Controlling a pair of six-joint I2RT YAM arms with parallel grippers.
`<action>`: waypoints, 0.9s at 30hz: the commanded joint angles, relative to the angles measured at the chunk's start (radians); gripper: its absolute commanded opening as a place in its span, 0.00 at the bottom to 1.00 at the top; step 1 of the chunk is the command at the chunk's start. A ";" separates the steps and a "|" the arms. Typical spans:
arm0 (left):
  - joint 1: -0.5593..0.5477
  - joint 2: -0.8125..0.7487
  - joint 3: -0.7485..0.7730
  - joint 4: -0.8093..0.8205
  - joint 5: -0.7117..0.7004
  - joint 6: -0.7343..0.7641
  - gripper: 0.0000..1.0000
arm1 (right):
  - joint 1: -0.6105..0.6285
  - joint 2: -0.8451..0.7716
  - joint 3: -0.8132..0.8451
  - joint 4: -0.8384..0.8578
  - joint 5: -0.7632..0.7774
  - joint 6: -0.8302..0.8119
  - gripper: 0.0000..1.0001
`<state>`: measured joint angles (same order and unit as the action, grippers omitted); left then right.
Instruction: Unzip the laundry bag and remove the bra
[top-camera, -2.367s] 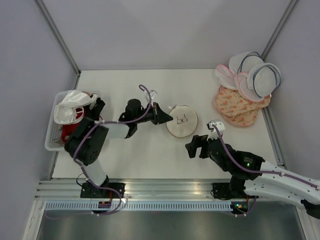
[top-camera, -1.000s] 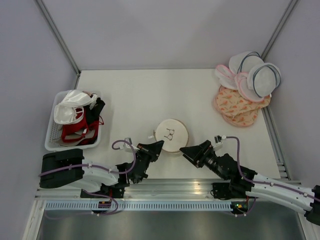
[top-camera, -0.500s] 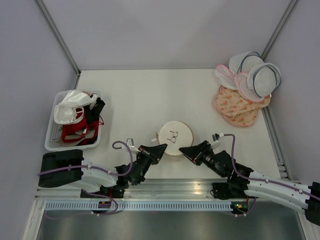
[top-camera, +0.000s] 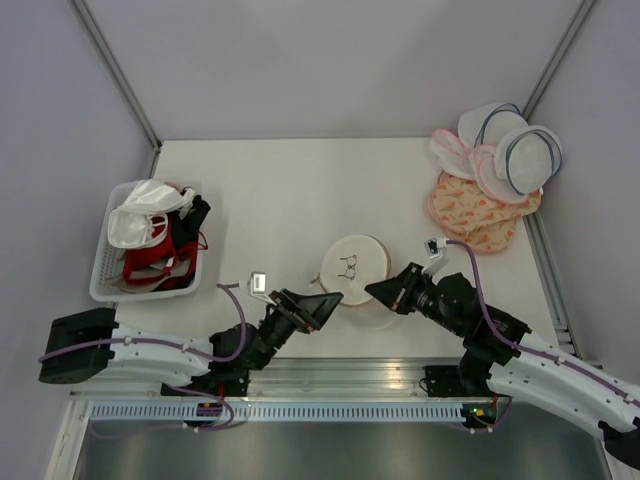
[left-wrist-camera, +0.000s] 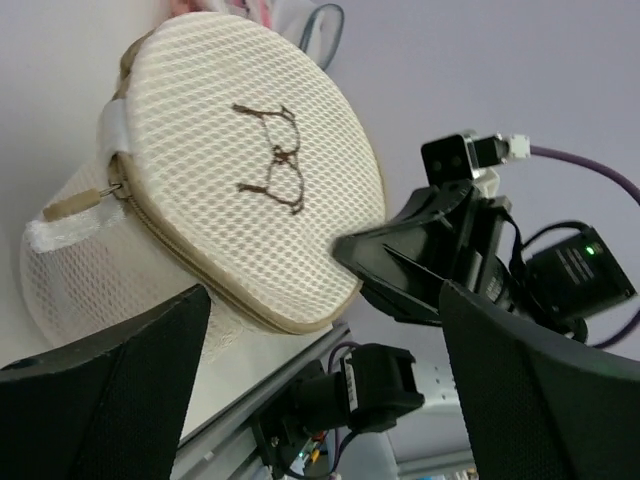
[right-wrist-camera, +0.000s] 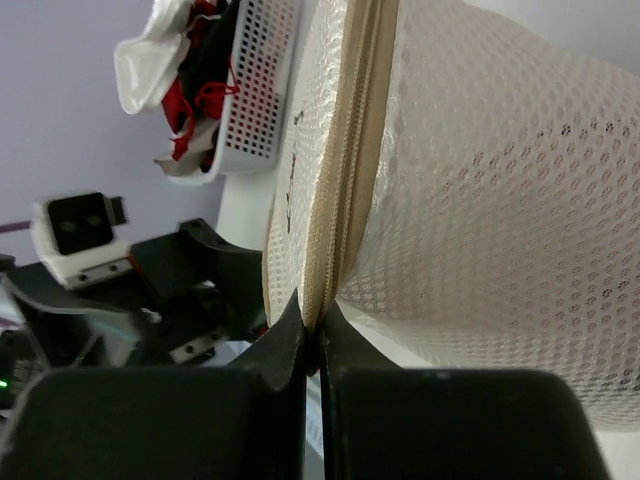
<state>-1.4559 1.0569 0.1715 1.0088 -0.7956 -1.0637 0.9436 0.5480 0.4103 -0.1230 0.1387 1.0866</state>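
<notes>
Pale lilac walls enclose a white bench (top-camera: 260, 190) on three sides.

1. Right fingers (right-wrist-camera: 313, 335): pressed together, clamped on the zipped rim of the laundry bag (top-camera: 352, 262), directly on the zipper (right-wrist-camera: 345, 180).
2. Left fingers (top-camera: 325, 303): spread wide apart, just beside the bag's opposite side and gripping nothing.
3. Laundry bag: located near the middle of the bench's near edge, between the two arms, with its face tilted. The mesh hides the contents.
4. Zipper pull (left-wrist-camera: 72, 207): beige, sticking out from the rim below a white tab (left-wrist-camera: 116, 130).
5. Markings: a dark line drawing of a bra (left-wrist-camera: 272, 160) on the face. Any print on the tab cannot be read.
6. Left edge: a white basket (top-camera: 105, 270) holding white and red garments.
7. Far right corner: a pile of pink-trimmed and pink patterned bags (top-camera: 495, 170), well apart from both arms.
</notes>
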 joint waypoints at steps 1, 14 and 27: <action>-0.004 -0.171 -0.001 -0.110 0.100 0.233 1.00 | -0.026 0.027 0.077 -0.187 -0.103 -0.212 0.01; 0.060 -0.644 -0.086 -0.599 0.229 0.449 1.00 | -0.103 -0.069 0.105 -0.147 -0.419 -0.422 0.01; 0.288 -0.535 -0.006 -0.611 0.753 0.594 1.00 | -0.103 -0.071 0.162 -0.205 -0.691 -0.560 0.00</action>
<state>-1.2060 0.4957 0.1059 0.4271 -0.1982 -0.5549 0.8413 0.4927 0.4931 -0.3336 -0.4797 0.6060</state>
